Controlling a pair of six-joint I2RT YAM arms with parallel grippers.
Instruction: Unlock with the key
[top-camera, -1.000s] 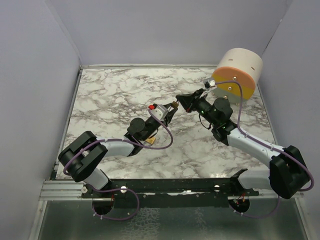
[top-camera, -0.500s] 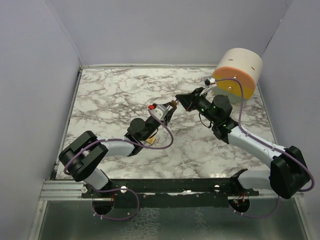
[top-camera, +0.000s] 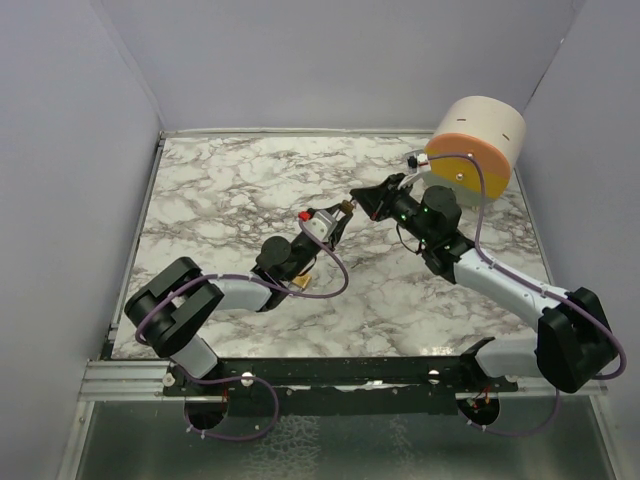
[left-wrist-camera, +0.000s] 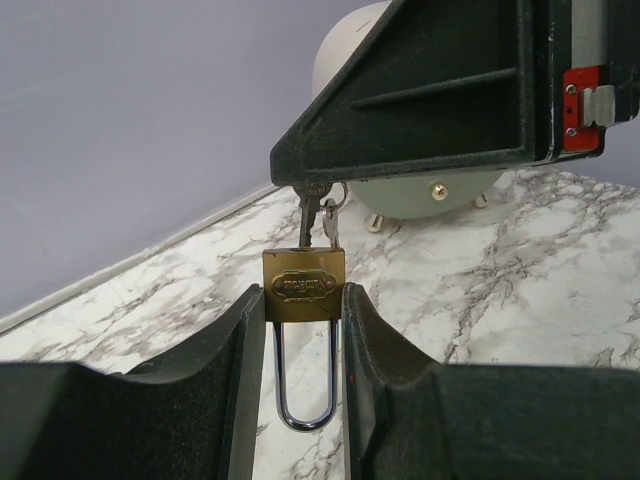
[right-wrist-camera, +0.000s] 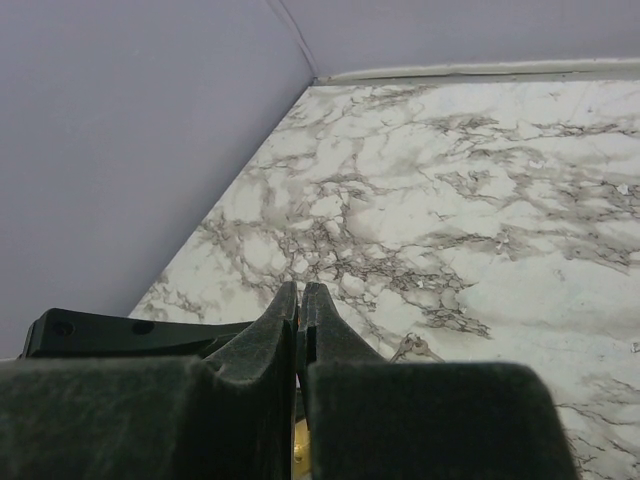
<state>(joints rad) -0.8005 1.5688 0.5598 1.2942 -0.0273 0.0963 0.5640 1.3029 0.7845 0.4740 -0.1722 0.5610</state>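
Key (left-wrist-camera: 308, 222) in padlock (left-wrist-camera: 304, 285) shifted slightly away; grips unchanged.

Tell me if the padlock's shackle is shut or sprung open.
Shut: both legs of the shackle enter the brass padlock.

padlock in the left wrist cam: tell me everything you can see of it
The padlock has a squarish brass-looking body with an oval stamped mark and a shiny steel-looking shackle. The shackle looks closed, both legs entering the body, and points back toward the wrist camera. The left gripper clamps the body by its two sides, holding it above the marble table. A key, pinched in the right gripper, meets its keyway face. A second key hangs beside it.
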